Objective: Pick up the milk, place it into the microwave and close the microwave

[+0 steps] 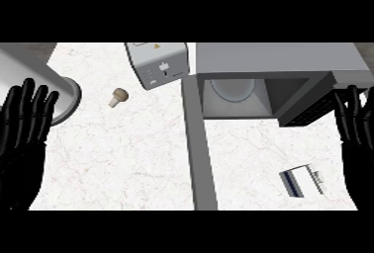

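Here, the white marbled surface fills most of the view. On its far right stands the grey microwave, its cavity open toward the near side with a round plate visible inside. The microwave's door is swung wide open and runs as a long grey bar from the cavity's left edge toward the near edge of the surface. At the far left a large grey cylindrical object is cut off by the view's edge. Just left of the microwave, at the far side, sits a tilted grey box-shaped appliance with a yellow warning label.

The left hand shows at the left edge, fingers straight and spread, pointing away, holding nothing. The right hand shows at the right edge in the same open pose, just beside the microwave's right corner.

The milk, a white carton with a blue stripe, lies on the surface near right, well apart from both hands and outside the microwave. A small brown mushroom lies far left of the door.
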Controlling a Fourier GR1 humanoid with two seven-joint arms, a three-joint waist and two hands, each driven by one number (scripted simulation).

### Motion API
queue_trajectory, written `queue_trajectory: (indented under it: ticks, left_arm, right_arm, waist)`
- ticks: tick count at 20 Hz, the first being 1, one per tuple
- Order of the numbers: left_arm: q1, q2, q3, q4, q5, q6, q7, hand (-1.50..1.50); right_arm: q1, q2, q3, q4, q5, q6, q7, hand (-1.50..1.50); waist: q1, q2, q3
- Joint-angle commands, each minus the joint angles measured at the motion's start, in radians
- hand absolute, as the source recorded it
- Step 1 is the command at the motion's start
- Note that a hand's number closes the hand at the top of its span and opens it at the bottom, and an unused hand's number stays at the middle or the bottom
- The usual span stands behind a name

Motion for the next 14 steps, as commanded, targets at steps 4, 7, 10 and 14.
queue_trajectory:
  ticks: [4,7,10,14]
  left_arm:
    - [0.022,0.005,0.051,0.030,0.040,-0.010,-0.002,-1.50]
    - [0.071,-0.091,0.008,0.044,0.174,0.093,0.053,-1.50]
    - [0.163,-0.094,-0.029,0.007,0.183,0.110,-0.002,-1.50]
    - [0.277,-0.095,-0.084,-0.052,0.193,0.060,-0.052,-1.50]
  right_arm:
    - [0.260,-0.079,-0.083,-0.145,-0.173,0.182,-0.093,-1.50]
    - [0.319,-0.138,-0.108,-0.110,-0.306,0.284,-0.021,-1.50]
    - [0.470,-0.183,-0.193,-0.149,-0.405,0.386,-0.074,-1.50]
    - [0.574,-0.154,-0.261,-0.121,-0.415,0.467,-0.168,-1.50]
  waist:
    - [-0.009,-0.034,-0.020]
    - [-0.027,-0.033,-0.021]
    - [-0.018,-0.037,-0.020]
    - [-0.003,-0.035,-0.020]
